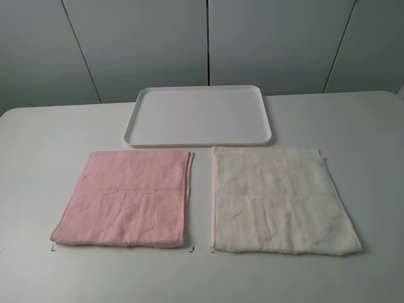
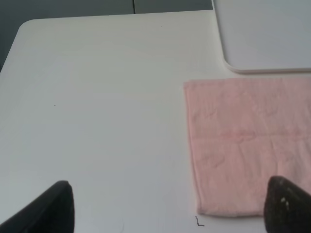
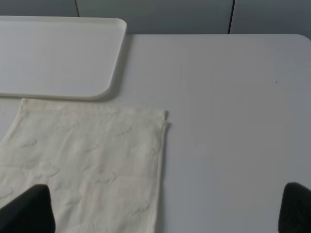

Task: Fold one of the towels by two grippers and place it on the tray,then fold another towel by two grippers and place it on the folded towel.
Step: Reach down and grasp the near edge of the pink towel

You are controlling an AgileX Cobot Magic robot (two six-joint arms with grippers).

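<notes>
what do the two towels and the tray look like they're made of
Pink towel: looks like terry cloth, matte, with a nubby pile and a faint raised pattern.
Cream towel: seemingly the same cloth, matte and fuzzy, with a hemmed edge.
Tray: probably plastic, smooth white with a slight sheen, rounded moulded corners and a low rim.

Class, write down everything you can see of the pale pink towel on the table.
The pink towel is pale pink terry cloth with a faint raised pattern, roughly square. It lies flat and folded on the white table, left of the cream towel with a bare strip between them, and just in front of the white tray, apart from it. Nothing lies on it.
</notes>
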